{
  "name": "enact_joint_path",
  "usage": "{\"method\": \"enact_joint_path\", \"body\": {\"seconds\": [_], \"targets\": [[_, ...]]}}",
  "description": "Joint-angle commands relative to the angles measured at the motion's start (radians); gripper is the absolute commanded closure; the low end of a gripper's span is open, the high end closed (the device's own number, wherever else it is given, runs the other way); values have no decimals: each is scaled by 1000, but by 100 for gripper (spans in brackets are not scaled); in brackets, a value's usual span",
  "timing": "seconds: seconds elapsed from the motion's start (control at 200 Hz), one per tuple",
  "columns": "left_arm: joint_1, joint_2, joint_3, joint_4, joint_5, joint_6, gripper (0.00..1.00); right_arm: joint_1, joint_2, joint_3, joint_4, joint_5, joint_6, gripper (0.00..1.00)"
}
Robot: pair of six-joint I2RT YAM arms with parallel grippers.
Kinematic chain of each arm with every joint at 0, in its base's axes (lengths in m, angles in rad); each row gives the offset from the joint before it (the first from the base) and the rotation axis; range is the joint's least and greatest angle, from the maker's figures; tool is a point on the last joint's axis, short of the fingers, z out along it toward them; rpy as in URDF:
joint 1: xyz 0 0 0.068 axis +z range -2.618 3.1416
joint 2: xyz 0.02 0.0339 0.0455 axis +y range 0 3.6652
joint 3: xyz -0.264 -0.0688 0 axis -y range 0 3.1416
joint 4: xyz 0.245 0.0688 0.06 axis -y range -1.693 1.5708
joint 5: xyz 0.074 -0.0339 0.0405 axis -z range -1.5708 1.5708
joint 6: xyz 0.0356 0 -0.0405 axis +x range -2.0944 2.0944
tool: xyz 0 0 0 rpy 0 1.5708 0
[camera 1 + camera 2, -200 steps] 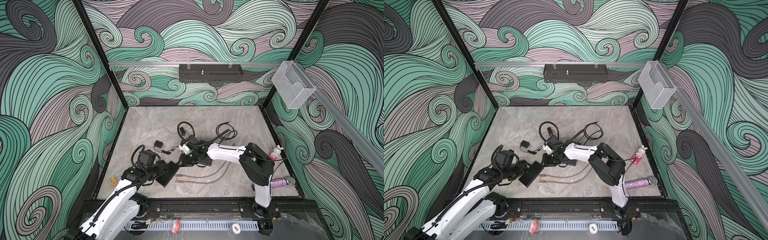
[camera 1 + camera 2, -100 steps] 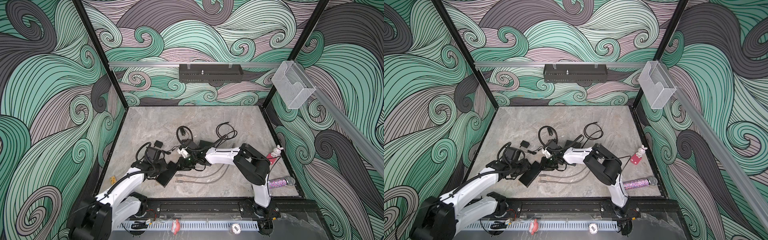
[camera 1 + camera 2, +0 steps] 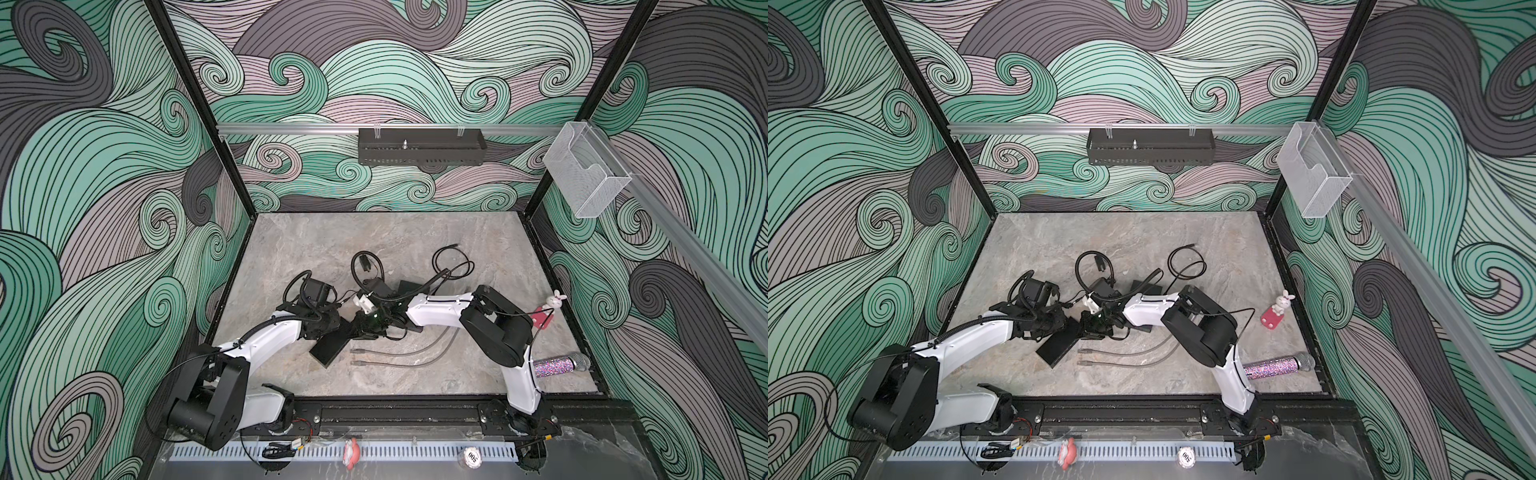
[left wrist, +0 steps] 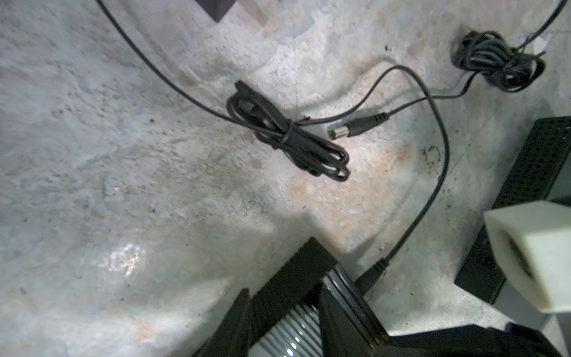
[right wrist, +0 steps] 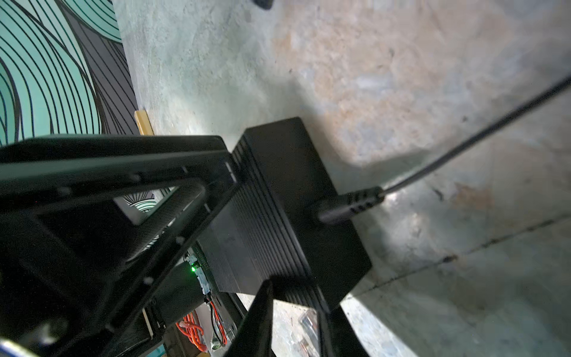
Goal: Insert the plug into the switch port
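Left hand (image 4: 284,290) half-open, astride ribbed black switch (image 5: 278,197); cannot tell if gripping. Right hand (image 5: 293,289) clamps switch end. Plug (image 5: 346,204) seated in switch side.

Flat black ribbed switch (image 5: 278,173), black plug (image 5: 349,204) seated in its narrow end face

Both arms lie low and reach in toward the middle. The left arm (image 3: 270,341) stretches forward from a folded-back elbow. The right arm (image 3: 436,309) bends sharply and reaches across toward it. The left gripper (image 3: 341,328) and right gripper (image 3: 366,328) meet almost nose to nose, jaws narrowly parted. I can't tell whether either pinches.
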Motion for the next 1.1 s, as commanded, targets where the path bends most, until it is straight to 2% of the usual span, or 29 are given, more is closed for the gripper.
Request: {"method": "enact_joint_path", "body": {"seconds": [0.0, 0.4, 0.705, 0.816, 0.946, 1.091], "targets": [[17, 34, 27, -3, 7, 20, 63, -25, 16, 41, 11, 16, 2, 74], [40, 31, 22, -8, 21, 24, 62, -83, 18, 102, -87, 23, -70, 74], [40, 3, 23, -31, 34, 4, 62, -94, -54, 16, -96, 56, -116, 74], [41, -51, 37, -83, 13, 0, 55, -93, -138, -43, -154, 91, -258, 72], [42, -166, 70, -164, 14, -3, 41, -60, -257, -119, -281, 155, -531, 67], [42, -347, 97, -229, 105, 0, 39, 23, -332, -149, -450, 314, -726, 65]]}}
